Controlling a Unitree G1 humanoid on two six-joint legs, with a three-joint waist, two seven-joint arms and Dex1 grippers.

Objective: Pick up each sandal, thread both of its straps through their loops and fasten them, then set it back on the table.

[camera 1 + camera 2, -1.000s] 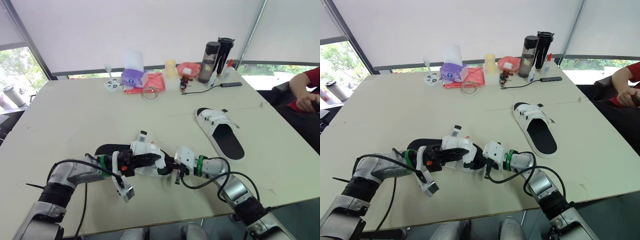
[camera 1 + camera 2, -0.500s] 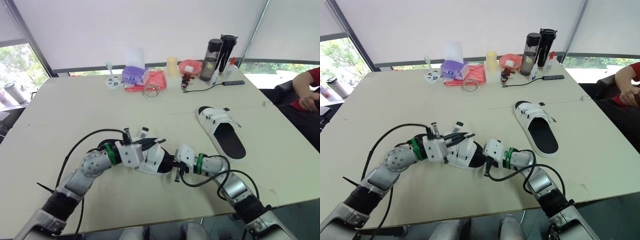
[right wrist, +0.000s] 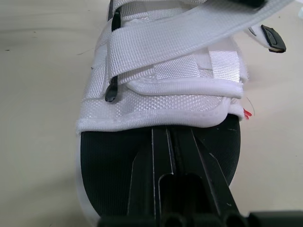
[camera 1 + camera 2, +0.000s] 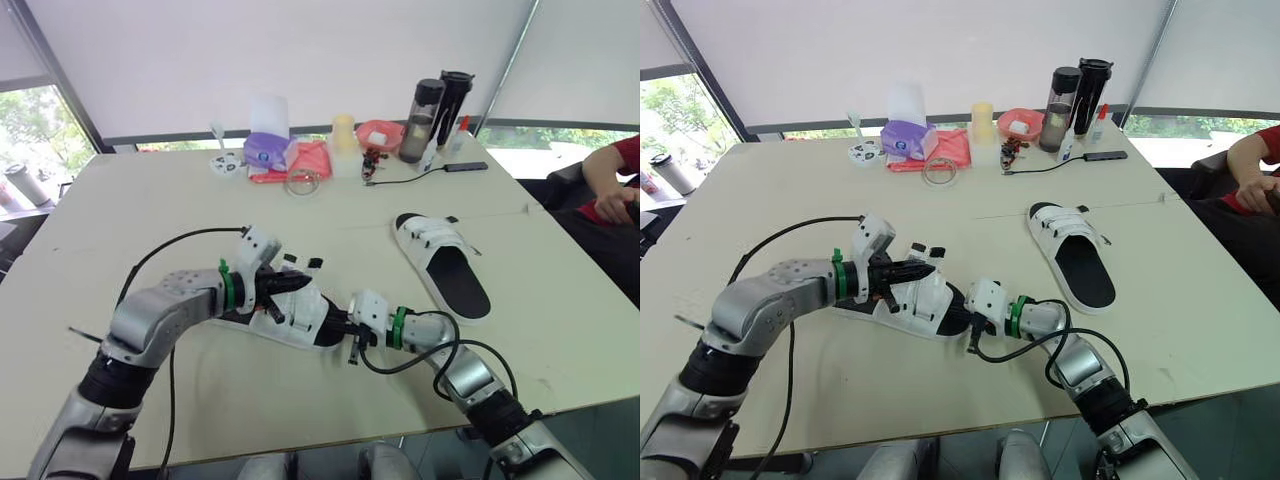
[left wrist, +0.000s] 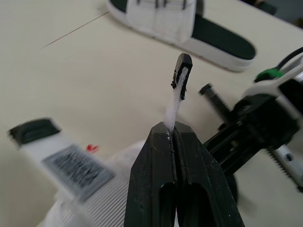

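The near sandal (image 4: 300,318) lies on the table (image 4: 130,220) in front of the robot, between the two arms, with its white upper toward the left arm. The left gripper (image 5: 171,128) has its fingers clamped on a white strap (image 5: 176,97), which stands up past the fingertips and ends in a black tip. The right gripper (image 3: 170,130) comes in from the open end of the sandal. Its fingers are pressed together and laid over the black footbed, just short of the upper. Whether they nip any part of the shoe or only bear down on it is hard to judge from here.

The step in hand looks like fastening this strap, which already runs through its loop (image 3: 111,90), the black ring at the side of the upper.

The chief hazard is the grip: the pinch sits low on the strap (a thin, floppy band), so the free end may bend away from the upper rather than lie flat on it. A firm pull could also slide the webbing out of the fingers. If the right gripper is only pressing, that same pull would drag or twist the sandal across the table and spoil the alignment.

The second sandal (image 4: 445,265) rests flat, well apart on the right side.
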